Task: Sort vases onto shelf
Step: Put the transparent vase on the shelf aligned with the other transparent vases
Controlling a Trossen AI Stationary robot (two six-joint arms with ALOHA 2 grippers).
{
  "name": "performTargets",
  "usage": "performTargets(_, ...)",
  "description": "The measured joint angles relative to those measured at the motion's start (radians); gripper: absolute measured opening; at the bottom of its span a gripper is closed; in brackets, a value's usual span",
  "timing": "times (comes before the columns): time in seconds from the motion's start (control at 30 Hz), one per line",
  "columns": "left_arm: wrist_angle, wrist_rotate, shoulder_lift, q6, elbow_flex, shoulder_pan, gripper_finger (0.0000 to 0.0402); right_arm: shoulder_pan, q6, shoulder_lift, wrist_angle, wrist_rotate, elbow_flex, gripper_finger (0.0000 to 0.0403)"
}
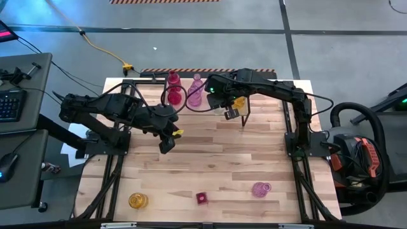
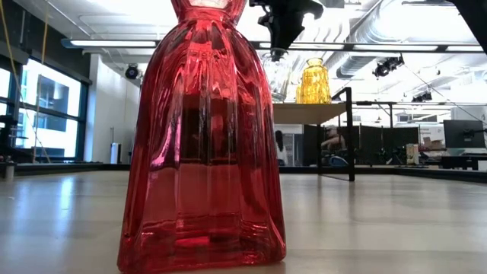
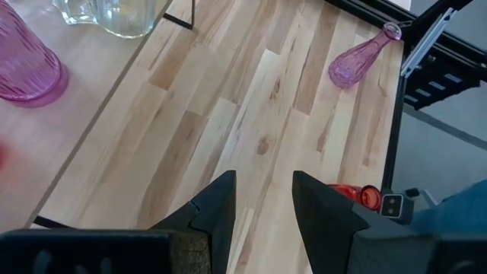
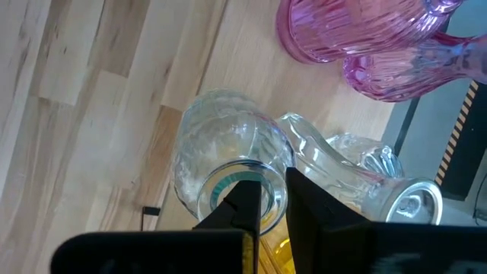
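Right hand pinching clear vase rim, pink vases beside, left hand parted, empty

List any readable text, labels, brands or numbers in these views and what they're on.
None readable in any view.
Keyboard beside the table, high view: key legends too small to read.
Red vase, clear vase, pink vases: bare glass, no labels.
Striped hazard tape at the table's far edge: a marking pattern only, no words.
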Motion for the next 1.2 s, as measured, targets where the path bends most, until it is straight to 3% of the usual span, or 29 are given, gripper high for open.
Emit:
performTargets(0.33,0.000,0.024,0.000,-0.012,0.000,-0.001,0.0120,0.000,0.012,0.019,0.006,0.013,0.000,0.0023)
performTargets(0.7,0.000,0.024,0.000,0.007,0.000,-0.001,0.0120,0.000,0.019,0.032,-0.001,0.062,0.000,0.0066)
performTargets(1.2,0.000,0.024,0.000,0.026,0.000,-0.001,0.0120,0.002,0.019,0.032,0.002,0.064,0.000,0.0067)
